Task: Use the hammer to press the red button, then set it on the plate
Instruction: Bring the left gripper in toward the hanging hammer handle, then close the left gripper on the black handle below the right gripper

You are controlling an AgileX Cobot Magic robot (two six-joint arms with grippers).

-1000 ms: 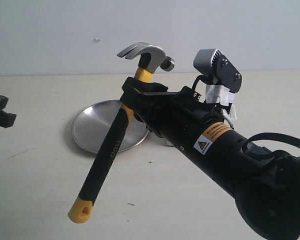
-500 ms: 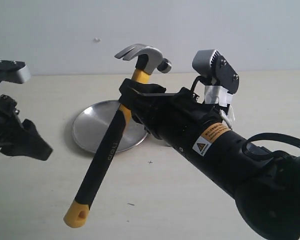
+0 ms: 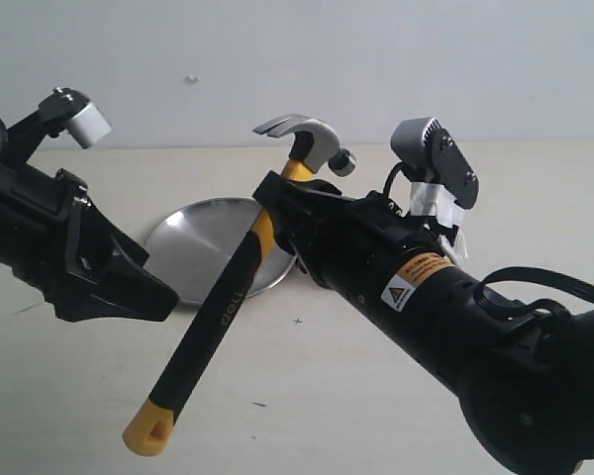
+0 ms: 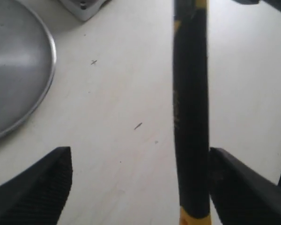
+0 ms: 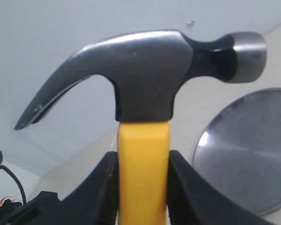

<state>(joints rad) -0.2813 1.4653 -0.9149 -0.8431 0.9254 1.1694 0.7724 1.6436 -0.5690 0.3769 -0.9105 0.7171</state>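
R fingers (image 5: pixel 99 197) pinch the hammer (image 3: pixel 228 302) by its yellow neck, in the air above the worktop (image 3: pixel 79 396); L fingers (image 4: pixel 37 187) stand spread short of its handle. Red button I cannot see, so pressing is unsure; plate (image 3: pixel 190 252) has no hammer yet.

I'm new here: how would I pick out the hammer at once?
Find the pale table with a round silvery plate on it. In front of the plate, the right end effector holds the hammer aloft by its yellow neck. Nothing else looks like it: dark steel claw head, long black handle, yellow end with a hole.
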